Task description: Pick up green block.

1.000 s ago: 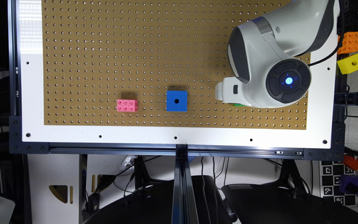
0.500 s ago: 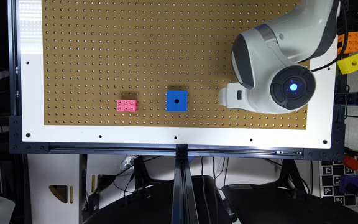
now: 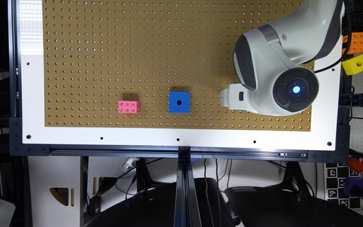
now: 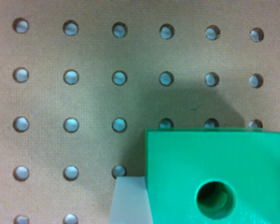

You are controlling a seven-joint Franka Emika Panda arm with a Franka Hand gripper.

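The green block (image 4: 214, 177) sits on the pegboard table (image 3: 106, 63) right under the claw (image 3: 232, 98), hidden beneath the arm at about 3 o'clock of the blue block (image 3: 179, 102). It looks light, stiff and smooth; take its flat opposite sides. Whether the claw is spread, I cannot tell.

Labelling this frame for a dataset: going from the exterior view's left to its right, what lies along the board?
Pink brick → blue cube → robot arm → off the board's edge, yellow cube.
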